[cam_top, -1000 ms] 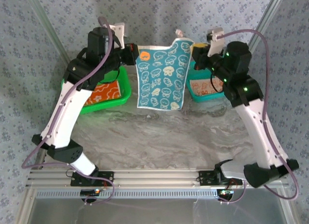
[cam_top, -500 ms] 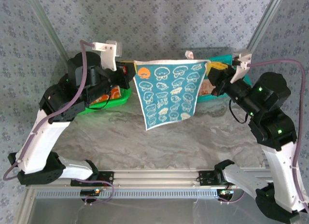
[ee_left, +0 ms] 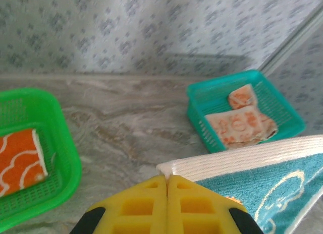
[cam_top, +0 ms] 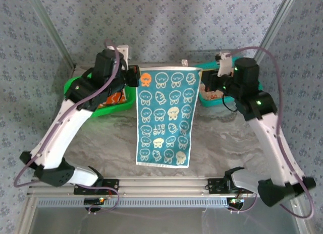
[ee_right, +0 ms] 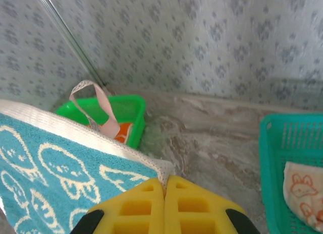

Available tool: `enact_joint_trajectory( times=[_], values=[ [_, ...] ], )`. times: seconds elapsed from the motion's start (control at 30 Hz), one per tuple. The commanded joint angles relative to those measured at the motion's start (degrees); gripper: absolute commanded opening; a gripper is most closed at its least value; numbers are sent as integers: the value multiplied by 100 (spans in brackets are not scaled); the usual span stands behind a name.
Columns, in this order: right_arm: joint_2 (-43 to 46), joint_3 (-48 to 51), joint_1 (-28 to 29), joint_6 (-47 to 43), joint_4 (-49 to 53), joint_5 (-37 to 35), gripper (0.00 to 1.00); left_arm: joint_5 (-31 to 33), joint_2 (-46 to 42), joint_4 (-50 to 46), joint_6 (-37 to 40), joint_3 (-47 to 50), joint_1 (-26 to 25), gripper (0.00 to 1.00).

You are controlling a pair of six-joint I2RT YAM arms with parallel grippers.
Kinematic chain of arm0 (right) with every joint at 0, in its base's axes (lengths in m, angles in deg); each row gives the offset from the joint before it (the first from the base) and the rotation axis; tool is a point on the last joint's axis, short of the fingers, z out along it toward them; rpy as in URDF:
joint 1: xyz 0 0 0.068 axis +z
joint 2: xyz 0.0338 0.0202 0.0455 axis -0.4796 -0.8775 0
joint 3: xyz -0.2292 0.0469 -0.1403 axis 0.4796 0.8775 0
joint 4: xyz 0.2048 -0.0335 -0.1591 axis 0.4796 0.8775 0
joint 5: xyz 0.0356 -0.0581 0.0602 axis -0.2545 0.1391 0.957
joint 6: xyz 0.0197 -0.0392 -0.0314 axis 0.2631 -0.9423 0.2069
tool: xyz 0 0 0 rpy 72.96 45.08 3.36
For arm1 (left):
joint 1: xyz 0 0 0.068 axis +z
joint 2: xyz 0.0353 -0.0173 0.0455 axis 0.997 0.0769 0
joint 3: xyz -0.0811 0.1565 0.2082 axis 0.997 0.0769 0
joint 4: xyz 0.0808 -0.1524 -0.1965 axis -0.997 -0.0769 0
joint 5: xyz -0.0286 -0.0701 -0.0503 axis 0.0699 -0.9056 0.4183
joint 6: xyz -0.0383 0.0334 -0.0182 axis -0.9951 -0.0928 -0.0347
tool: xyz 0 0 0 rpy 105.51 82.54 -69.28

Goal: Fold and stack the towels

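Teal towel [cam_top: 165, 118] hangs flat below both tools, left gripper [cam_top: 136, 76] and right gripper [cam_top: 203, 81] each pinched shut on a top corner; best lowered evenly, top edge taut, short of the green basket [ee_left: 65, 143] and teal basket [ee_left: 222, 80] beyond.

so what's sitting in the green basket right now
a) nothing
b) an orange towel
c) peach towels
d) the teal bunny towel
b: the left wrist view shows an orange towel lying inside the green basket.
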Motion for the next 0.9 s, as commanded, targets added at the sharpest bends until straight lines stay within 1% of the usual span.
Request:
enact_joint_trajectory(
  times=[0.0, 0.03, 0.1, 0.17, 0.23, 0.33, 0.53, 0.7, 0.87],
  values=[
    [-488, 49, -233, -203, -827, 390, 0, -552, 325, 641, 82, 247, 453, 0],
    [-680, 56, -274, -310, -968, 458, 0, -633, 447, 775, 155, 284, 549, 0],
    [-1035, 100, -315, -741, -1219, 336, 0, -704, 737, 961, 304, 361, 741, 0],
    [-1290, 165, -320, -969, -1387, 345, 0, -759, 963, 1296, 470, 474, 881, 0],
    [-1458, 358, -320, -1182, -1563, 464, 0, -873, 1150, 1455, 604, 652, 976, 0],
    [-1523, 843, -235, -1458, -1853, 376, 0, -1066, 1242, 1799, 710, 1171, 1024, 0],
    [-1276, 2023, 55, -1934, -2242, -112, 0, -1150, 905, 2764, 597, 2572, 1025, 0],
    [-1186, 2445, 339, -1913, -1930, -422, 0, -1313, 560, 3076, 251, 3349, 1006, 0],
    [-932, 2930, 453, -1704, -1797, -650, 0, -1134, 109, 3341, -125, 4184, 808, 0]
  ],
)
